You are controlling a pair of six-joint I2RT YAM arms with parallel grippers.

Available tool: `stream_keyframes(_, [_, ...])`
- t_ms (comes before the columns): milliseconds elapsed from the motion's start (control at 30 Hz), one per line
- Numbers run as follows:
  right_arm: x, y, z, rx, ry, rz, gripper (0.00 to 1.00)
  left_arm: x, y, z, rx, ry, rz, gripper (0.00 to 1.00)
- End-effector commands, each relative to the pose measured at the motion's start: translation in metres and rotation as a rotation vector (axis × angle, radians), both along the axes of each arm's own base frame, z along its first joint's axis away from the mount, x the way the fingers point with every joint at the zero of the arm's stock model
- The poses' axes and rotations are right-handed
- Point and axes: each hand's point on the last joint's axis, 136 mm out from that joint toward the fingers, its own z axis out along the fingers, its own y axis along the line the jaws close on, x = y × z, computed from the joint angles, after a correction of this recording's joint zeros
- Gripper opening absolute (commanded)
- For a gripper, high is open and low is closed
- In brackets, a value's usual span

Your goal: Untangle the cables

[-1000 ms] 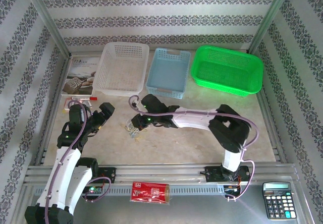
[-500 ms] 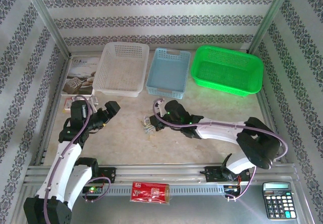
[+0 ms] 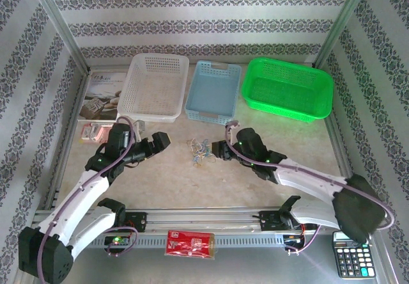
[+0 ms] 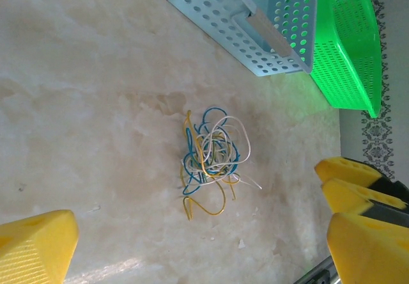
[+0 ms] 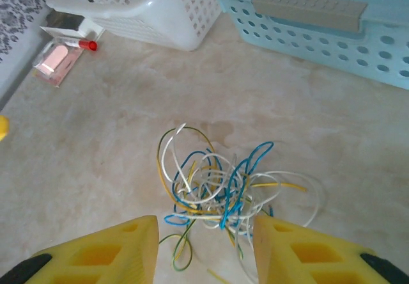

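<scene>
The cables (image 3: pixel 200 149) are a small tangle of thin yellow, white and blue-green cords lying on the table in front of the blue basket. In the right wrist view the cables (image 5: pixel 220 191) lie loose on the surface. My right gripper (image 5: pixel 204 249) is open, its yellow fingers (image 5: pixel 102 255) on either side of the tangle's near edge and gripping nothing. From above, my right gripper (image 3: pixel 216 149) sits just right of the tangle. My left gripper (image 3: pixel 160 142) is wide open to the left of it, and the cables (image 4: pixel 211 156) lie ahead of its fingers (image 4: pixel 35 245).
A white basket (image 3: pixel 153 86), a blue basket (image 3: pixel 213 91) and a green basket (image 3: pixel 289 87) line the back of the table. A booklet (image 3: pixel 102 95) and a small pink packet (image 3: pixel 96 132) lie at the far left. A calculator (image 3: pixel 354 253) sits beyond the front rail.
My right arm carried the tangle right and toward the baskets, then opened and let it drop onto the table. My left arm swung right toward the middle, still open.
</scene>
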Motion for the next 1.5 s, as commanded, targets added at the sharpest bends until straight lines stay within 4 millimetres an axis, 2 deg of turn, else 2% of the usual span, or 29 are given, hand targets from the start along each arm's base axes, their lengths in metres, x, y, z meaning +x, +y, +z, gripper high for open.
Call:
stream_keyframes(0, [-0.024,-0.015,-0.022,-0.019,0.103,-0.049,0.43,0.016,-0.004,0.021,0.014,-0.104,0.024,1.0])
stream_keyframes(133, [-0.049,-0.008,-0.037,-0.011,0.162,-0.049,0.43,0.017,-0.009,0.016,0.022,-0.104,0.029,1.0])
stream_keyframes(233, [-0.057,0.004,-0.048,-0.027,0.181,-0.034,0.43,0.018,-0.011,0.01,0.026,-0.093,0.03,1.0])
stream_keyframes(500, [-0.045,0.046,-0.056,-0.041,0.216,0.009,0.43,0.016,-0.018,0.004,0.029,-0.076,0.023,1.0])
stream_keyframes(667, [-0.038,0.063,-0.058,-0.046,0.225,0.021,0.41,0.015,-0.019,0.001,0.032,-0.076,0.023,1.0])
stream_keyframes(1033, [-0.033,0.069,-0.075,-0.073,0.263,-0.007,0.35,0.016,-0.021,0.003,0.029,-0.09,0.019,1.0])
stream_keyframes(1367, [-0.024,0.073,-0.086,-0.097,0.253,-0.028,0.24,0.016,-0.023,0.003,0.017,-0.093,0.018,1.0])
stream_keyframes(1467, [-0.021,0.073,-0.089,-0.11,0.248,-0.033,0.18,0.016,-0.023,0.003,0.018,-0.094,0.015,1.0])
